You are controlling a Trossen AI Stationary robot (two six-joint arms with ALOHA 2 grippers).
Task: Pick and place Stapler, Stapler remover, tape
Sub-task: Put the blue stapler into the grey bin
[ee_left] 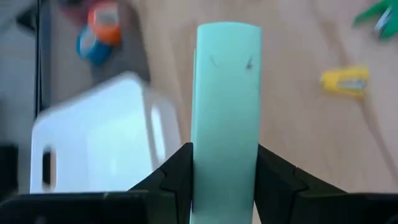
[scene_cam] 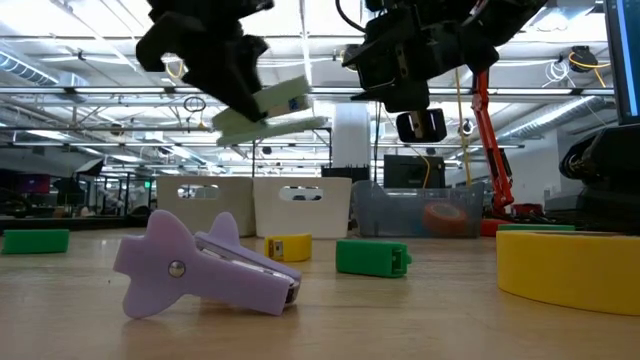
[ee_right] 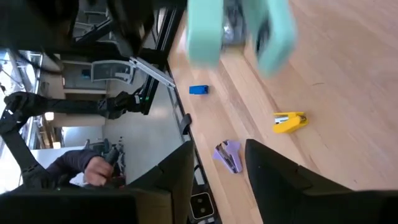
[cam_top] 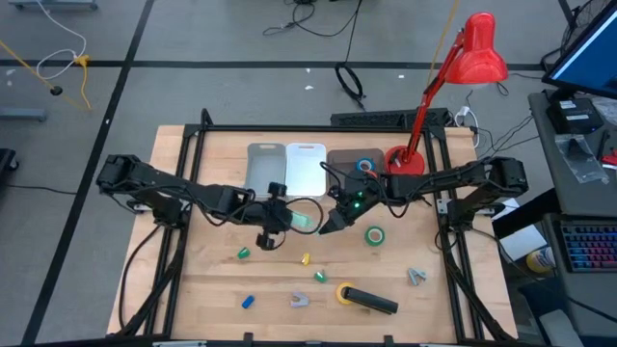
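left wrist view, left pincer point(ee_left: 225, 180) clenched on mint stapler point(ee_left: 227, 93), right pincer point(ee_right: 219, 163) released

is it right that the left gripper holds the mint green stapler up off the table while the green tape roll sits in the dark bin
Not quite. The left gripper does hold the mint green stapler off the table, but the green tape roll lies on the bare table, not in the dark bin. The high view shows it.

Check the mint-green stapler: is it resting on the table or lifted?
Lifted: the left gripper clamps the stapler, which hangs tilted above the table.
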